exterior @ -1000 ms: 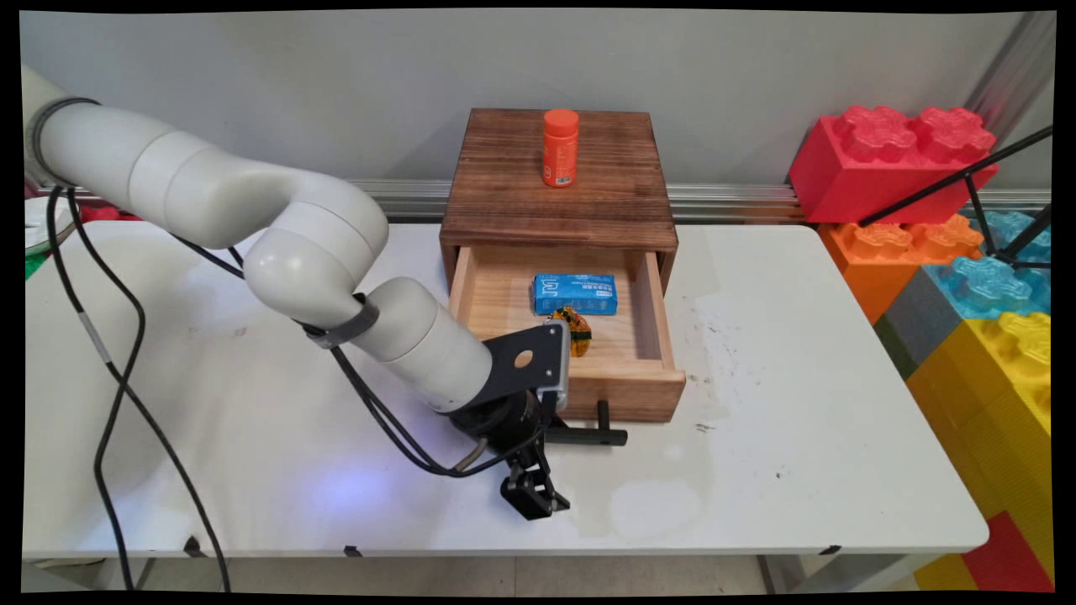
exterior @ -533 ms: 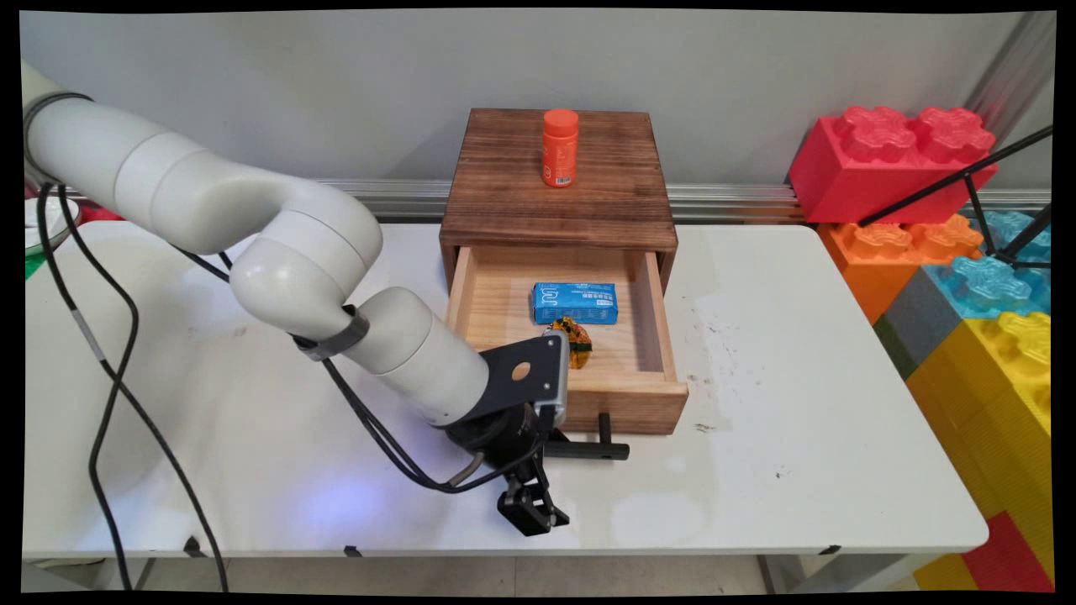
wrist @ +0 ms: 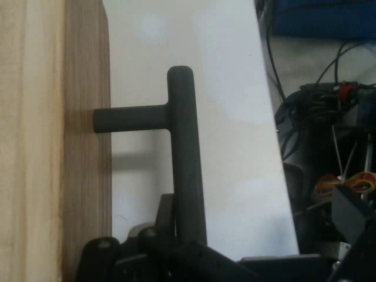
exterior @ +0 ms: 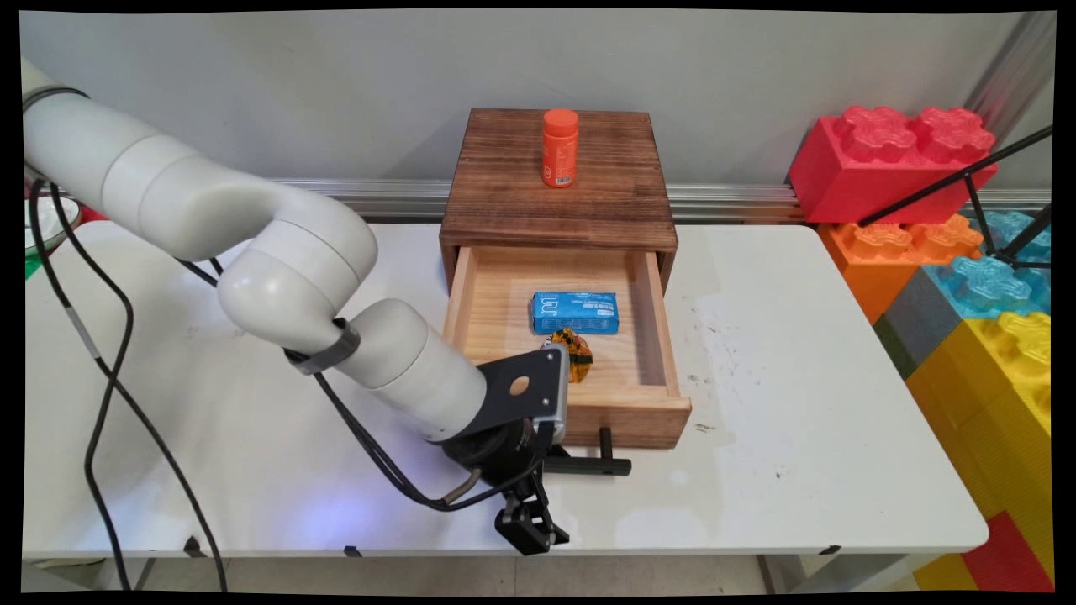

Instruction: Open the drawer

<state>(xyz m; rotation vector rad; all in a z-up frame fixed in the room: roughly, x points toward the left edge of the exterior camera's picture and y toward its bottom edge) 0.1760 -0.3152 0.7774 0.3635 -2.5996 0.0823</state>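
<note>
Gripper (exterior: 542,458) open by the black T-handle (exterior: 598,465) of the wooden drawer (exterior: 626,413), at the handle's left end. Drawer sits pulled out from the dark wood cabinet (exterior: 558,206) on the white worktop (exterior: 799,403). Inside: blue box (exterior: 575,313) w/ small orange-yellow item (exterior: 577,354) just in front of it. Orange bottle (exterior: 560,147) upright on cabinet top. Hand view: bar (wrist: 183,158) runs into gripper linkage, drawer front (wrist: 53,141) at left.

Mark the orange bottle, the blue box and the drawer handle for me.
orange bottle (exterior: 560,151): main view, middle of its body, on the cabinet top.
blue box (exterior: 575,312): main view, its printed top face, inside the open drawer.
drawer handle (wrist: 185,164): hand view, the black crossbar.
</note>
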